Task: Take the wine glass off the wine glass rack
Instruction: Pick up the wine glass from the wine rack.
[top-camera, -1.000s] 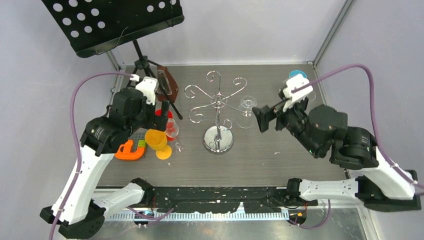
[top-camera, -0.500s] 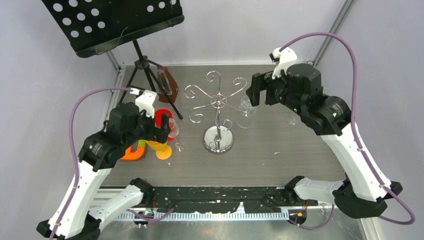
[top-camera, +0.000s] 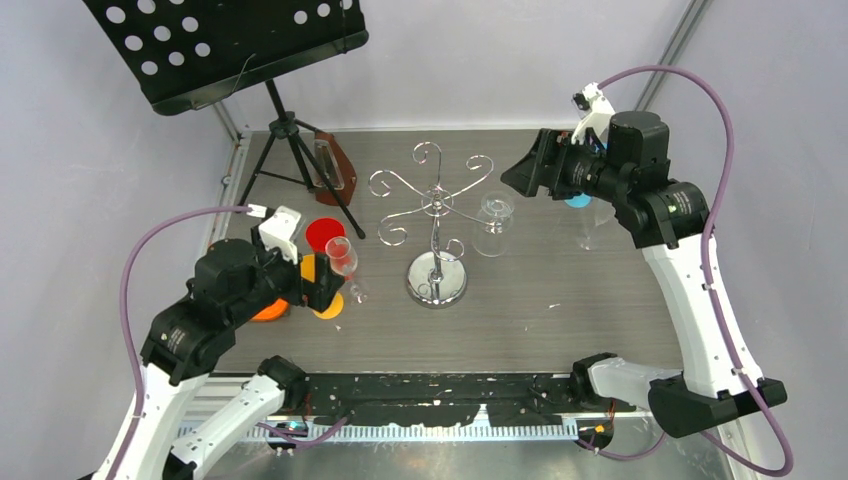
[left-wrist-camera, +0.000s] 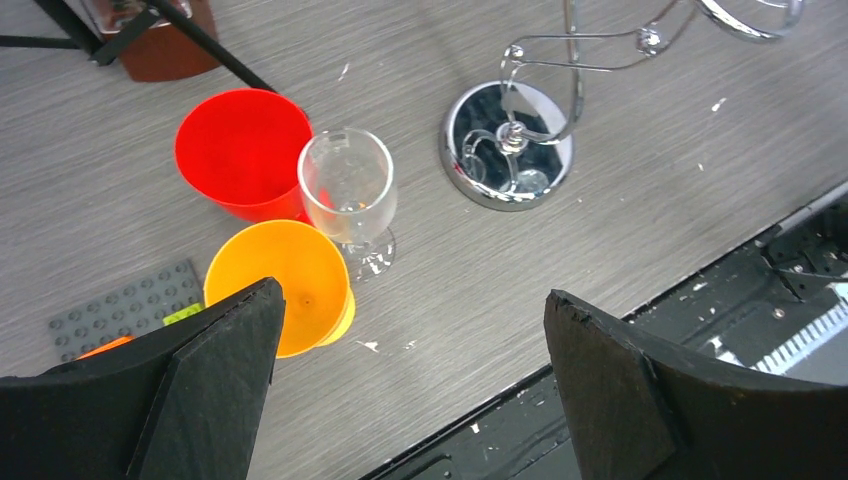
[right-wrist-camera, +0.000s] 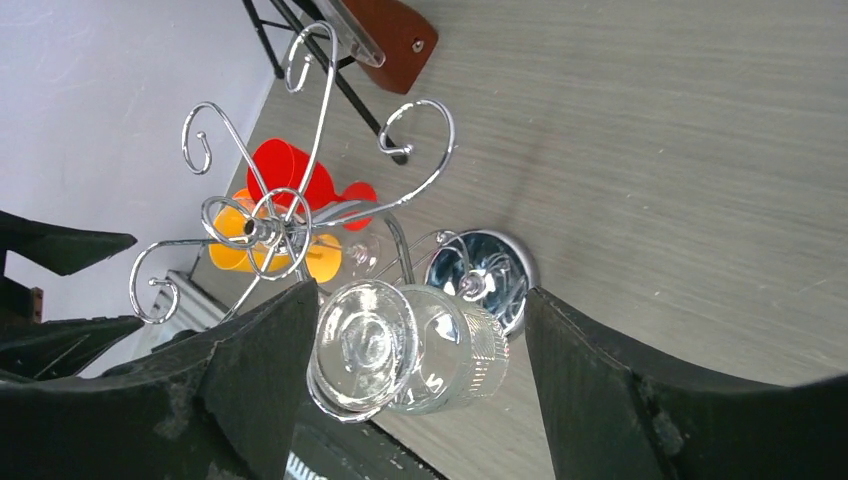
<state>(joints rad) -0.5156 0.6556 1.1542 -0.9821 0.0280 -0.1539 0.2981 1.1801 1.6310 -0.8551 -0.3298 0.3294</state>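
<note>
The chrome wine glass rack stands mid-table on its round mirror base; it also shows in the right wrist view. A clear wine glass hangs upside down from the rack's right arm. My right gripper is raised at the back right and points at the glass. In the right wrist view the wine glass lies between my spread fingers, and the right gripper is open with nothing gripped. My left gripper hovers open over the cups, with the upright wine glass and the orange cup between its fingers in its wrist view.
A second wine glass stands upright beside a red cup and an orange cup. A grey studded plate lies to their left. A black music stand with tripod legs and a brown object stand at the back left.
The right arm came down and swung to the back right, its gripper now aimed at the hanging glass with the jaws a little narrower. The left arm drew back toward the near edge.
</note>
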